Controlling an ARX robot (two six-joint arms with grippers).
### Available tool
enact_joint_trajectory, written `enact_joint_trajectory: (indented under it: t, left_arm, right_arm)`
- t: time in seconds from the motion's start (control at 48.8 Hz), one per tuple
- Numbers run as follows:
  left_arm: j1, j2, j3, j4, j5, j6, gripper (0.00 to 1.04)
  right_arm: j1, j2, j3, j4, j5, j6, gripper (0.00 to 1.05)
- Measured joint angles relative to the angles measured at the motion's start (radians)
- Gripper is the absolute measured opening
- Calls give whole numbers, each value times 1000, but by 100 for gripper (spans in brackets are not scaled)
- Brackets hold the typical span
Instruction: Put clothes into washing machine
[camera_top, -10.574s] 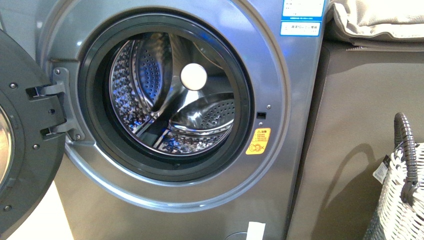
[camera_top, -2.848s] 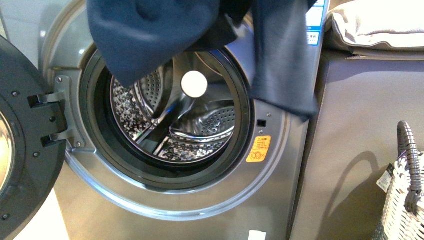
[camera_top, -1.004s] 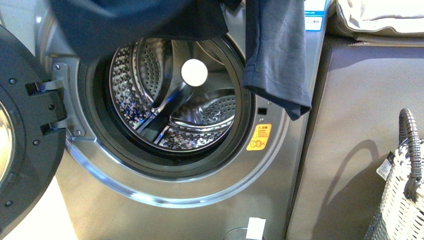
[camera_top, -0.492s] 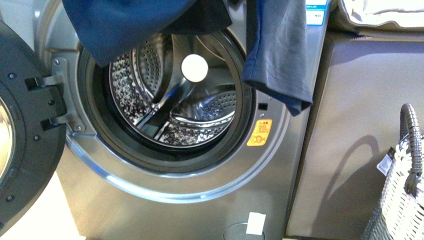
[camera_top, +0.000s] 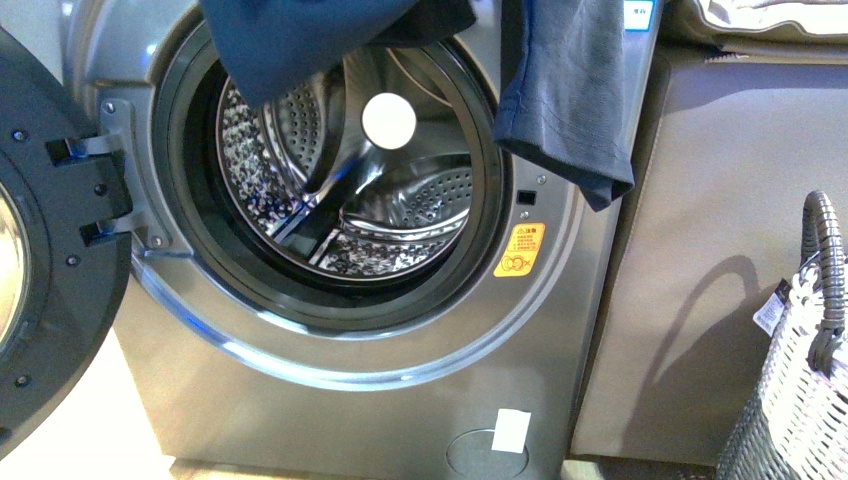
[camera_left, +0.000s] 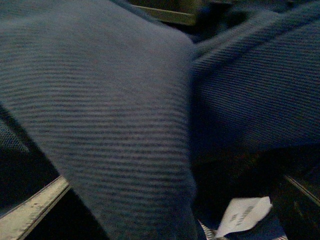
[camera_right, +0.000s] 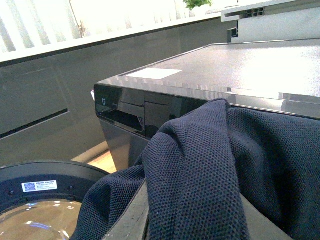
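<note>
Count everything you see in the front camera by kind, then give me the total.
Washing machine: 1
Navy garment: 1
Cream folded fabric: 1
Grey-brown cabinet: 1
White wicker basket: 1
Total: 5

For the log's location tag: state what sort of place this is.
Most likely a home laundry corner: a front-loading washing machine with its door swung open, a white woven basket beside a plain cabinet, and a navy garment hanging in front of the machine.
</note>
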Motion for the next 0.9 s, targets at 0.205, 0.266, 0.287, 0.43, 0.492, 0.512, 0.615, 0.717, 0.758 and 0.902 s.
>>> enact_joint_trajectory:
  t: [0.205, 0.266, 0.287, 0.43, 0.492, 0.512, 0.615, 0.717, 0.758, 0.902]
  left_arm:
    - [-89, 5, 10, -79, -24, 69, 98]
    - [-105, 30, 41, -87, -52, 83, 98]
    - [-108, 40, 53, -87, -69, 87, 98]
    - [-129, 108, 126, -68, -176, 87, 98]
    - [-136, 140, 161, -51, -237, 85, 98]
    - [-137, 145, 166, -49, -246, 86, 98]
    - [-148, 183, 215, -30, -338, 87, 98]
    - [-157, 205, 244, -7, -403, 86, 98]
    - [-161, 211, 253, -3, -421, 86, 98]
    - [-177, 233, 277, -5, -488, 91, 98]
  right_arm:
    - [-4, 0, 0, 0, 2, -3, 22]
    - [-5, 0, 0, 0, 8, -3, 22]
    - [-5, 0, 0, 0, 9, -3, 22]
    - [-6, 0, 0, 0, 10, -5, 22]
    - [-6, 0, 0, 1, 10, -5, 22]
    - [-6, 0, 0, 1, 10, -5, 22]
    - [-6, 0, 0, 1, 9, -3, 22]
    - [-6, 0, 0, 2, 8, -3, 22]
    - [-6, 0, 0, 2, 8, -3, 22]
    - [-6, 0, 0, 2, 9, -3, 22]
